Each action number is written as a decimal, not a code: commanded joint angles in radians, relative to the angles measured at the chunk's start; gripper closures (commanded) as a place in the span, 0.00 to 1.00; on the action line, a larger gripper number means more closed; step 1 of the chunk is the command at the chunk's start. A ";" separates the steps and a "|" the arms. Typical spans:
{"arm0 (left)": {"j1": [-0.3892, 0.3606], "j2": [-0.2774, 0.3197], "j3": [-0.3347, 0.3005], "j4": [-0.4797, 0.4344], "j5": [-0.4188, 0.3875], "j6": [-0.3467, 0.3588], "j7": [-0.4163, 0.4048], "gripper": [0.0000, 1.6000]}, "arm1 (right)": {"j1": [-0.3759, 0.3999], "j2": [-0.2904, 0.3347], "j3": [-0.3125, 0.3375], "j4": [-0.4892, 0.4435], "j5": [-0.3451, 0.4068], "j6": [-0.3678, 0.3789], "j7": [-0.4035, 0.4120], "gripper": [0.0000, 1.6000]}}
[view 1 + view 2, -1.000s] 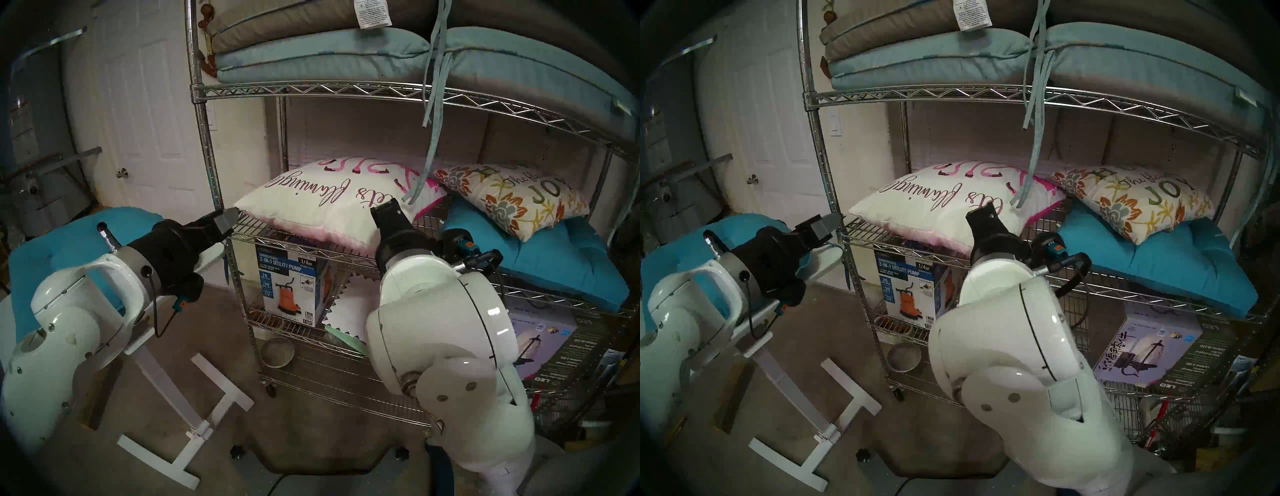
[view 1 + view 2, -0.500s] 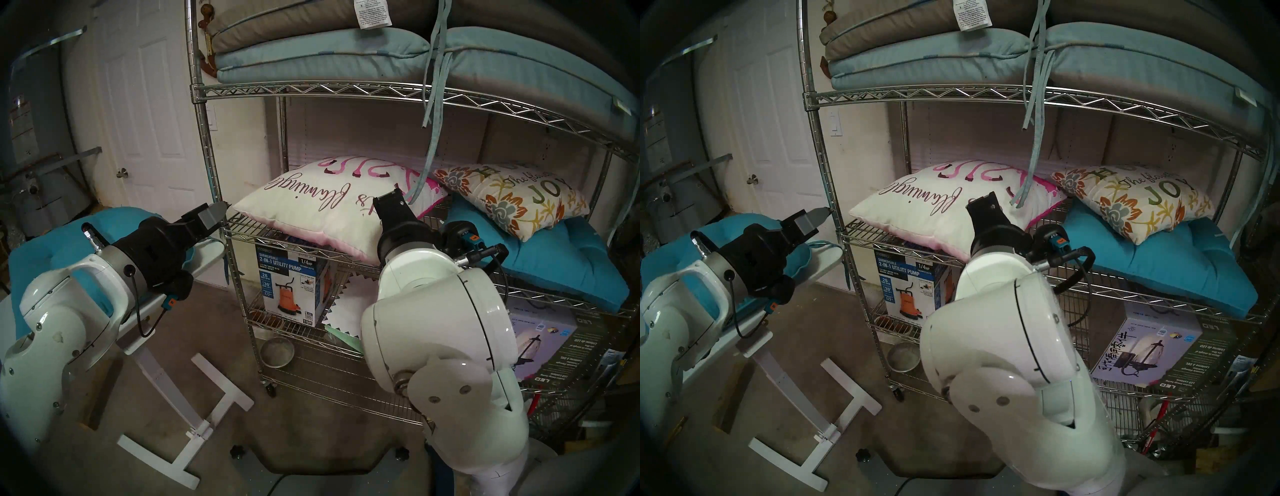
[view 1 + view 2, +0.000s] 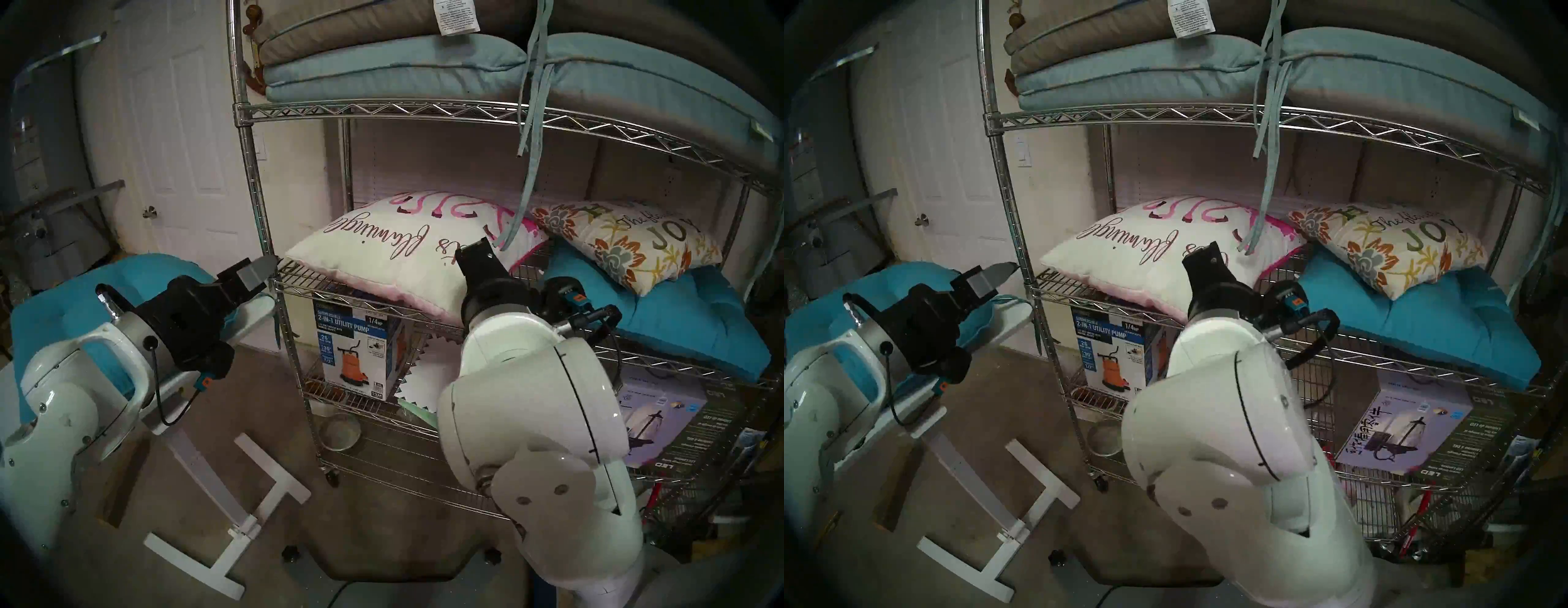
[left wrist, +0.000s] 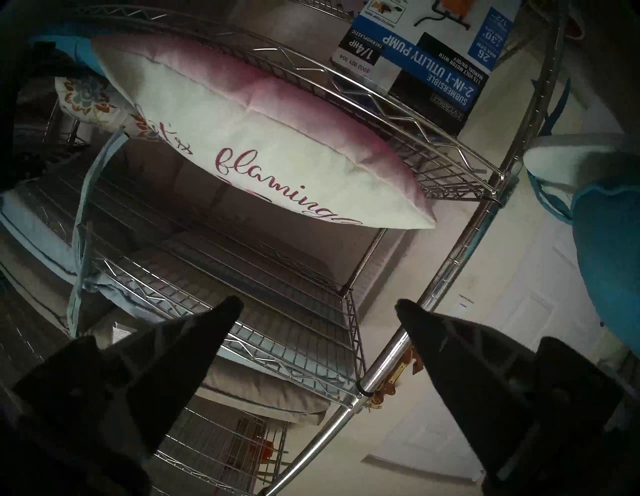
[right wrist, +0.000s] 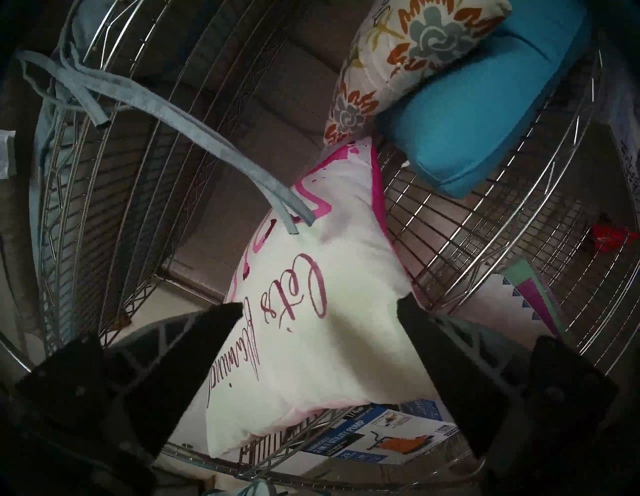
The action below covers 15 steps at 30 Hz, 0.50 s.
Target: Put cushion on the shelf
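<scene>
The shelf (image 3: 382,111) is a tall chrome wire rack. A white cushion (image 3: 382,254) with pink flamingo lettering lies on its middle tier, its left corner near the front post. My left gripper (image 3: 265,266) is open and empty, just outside that post, a little apart from the cushion's corner (image 4: 426,221). My right gripper (image 3: 478,247) hovers open over the white cushion's front right part (image 5: 329,346), holding nothing. A teal cushion (image 3: 85,297) rests on the small white table behind my left arm.
A floral cushion (image 3: 628,242) sits on another teal cushion (image 3: 687,322) at the tier's right. Tie straps (image 3: 526,170) hang from stacked seat pads (image 3: 382,72) above, close to my right gripper. A pump box (image 3: 358,348) and a lantern box (image 3: 1407,429) stand below.
My left gripper has drawn back leftward from the white cushion's corner to outside the post. The right gripper shifted slightly over the cushion, which has stayed in place.
</scene>
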 commanded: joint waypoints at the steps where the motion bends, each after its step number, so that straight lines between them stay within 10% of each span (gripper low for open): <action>1: 0.034 -0.016 -0.031 -0.016 -0.005 -0.008 0.048 0.00 | 0.016 -0.003 -0.007 -0.013 0.022 0.003 0.003 0.00; 15: 0.096 -0.051 -0.079 -0.016 -0.007 -0.037 0.118 0.00 | 0.005 0.022 -0.021 -0.013 0.125 0.002 0.003 0.00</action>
